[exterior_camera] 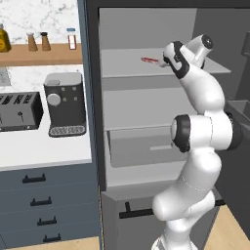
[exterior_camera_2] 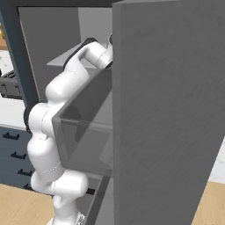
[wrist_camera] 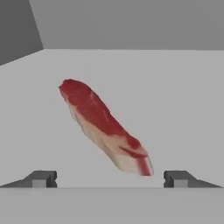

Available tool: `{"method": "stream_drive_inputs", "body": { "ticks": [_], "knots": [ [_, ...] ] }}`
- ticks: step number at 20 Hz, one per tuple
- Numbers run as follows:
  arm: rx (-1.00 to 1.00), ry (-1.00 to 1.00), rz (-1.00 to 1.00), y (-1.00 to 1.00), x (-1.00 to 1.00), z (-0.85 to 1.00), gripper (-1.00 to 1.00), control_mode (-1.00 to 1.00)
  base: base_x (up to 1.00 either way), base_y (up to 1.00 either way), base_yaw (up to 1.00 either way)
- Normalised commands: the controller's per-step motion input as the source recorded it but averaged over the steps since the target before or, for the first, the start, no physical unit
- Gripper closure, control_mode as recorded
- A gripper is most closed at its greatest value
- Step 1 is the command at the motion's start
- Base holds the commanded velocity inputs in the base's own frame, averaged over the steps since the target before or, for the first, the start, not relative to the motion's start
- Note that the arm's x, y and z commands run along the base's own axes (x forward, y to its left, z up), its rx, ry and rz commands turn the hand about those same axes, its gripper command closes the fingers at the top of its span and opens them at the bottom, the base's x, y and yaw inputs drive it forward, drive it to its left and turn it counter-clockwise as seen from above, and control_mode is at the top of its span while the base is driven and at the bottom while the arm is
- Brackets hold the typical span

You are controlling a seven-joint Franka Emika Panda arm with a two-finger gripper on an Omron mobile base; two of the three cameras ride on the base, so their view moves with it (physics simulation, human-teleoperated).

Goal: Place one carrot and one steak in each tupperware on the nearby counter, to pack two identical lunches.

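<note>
The steak point(wrist_camera: 105, 127) lies flat on a grey shelf point(wrist_camera: 183, 96). It is long, red on top and pale pink along one side. The gripper point(wrist_camera: 109, 178) sits just in front of the steak with its two dark tips spread wide, one on each side of the steak's near end. It holds nothing. Left of the shelf is the counter point(exterior_camera: 44, 151), with a toaster point(exterior_camera: 18, 111) and a coffee machine point(exterior_camera: 64, 103) on it

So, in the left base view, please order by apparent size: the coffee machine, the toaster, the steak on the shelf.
1. Coffee machine, largest.
2. Toaster, close behind, but the picture edge cuts it, so this is unsure.
3. Steak, clearly smallest, though it lies farther from the camera.
</note>
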Motion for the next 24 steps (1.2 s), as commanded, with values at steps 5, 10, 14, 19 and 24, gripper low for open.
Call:
{"method": "stream_drive_inputs", "body": {
  "ticks": [5, 10, 14, 19, 24],
  "knots": [
    [0.08, 0.0, 0.0, 0.0, 0.45, -0.01, -1.0, -1.0, 0.0, 0.0, 0.0],
    [0.05, 0.02, 0.01, 0.0, 0.39, -0.18, -1.0, -1.0, 0.0, 0.0, 0.0],
    [0.0, 0.03, 0.09, 0.0, 0.43, -0.34, -1.0, -1.0, 0.0, 0.0, 0.0],
    [0.0, 0.03, 0.17, 0.14, 0.18, -0.43, -1.0, -1.0, 0.0, 0.0, 0.0],
    [-0.03, 0.03, 0.17, 0.43, 0.0, -0.32, -1.0, -1.0, 0.0, 0.0, 0.0]
  ]
}}
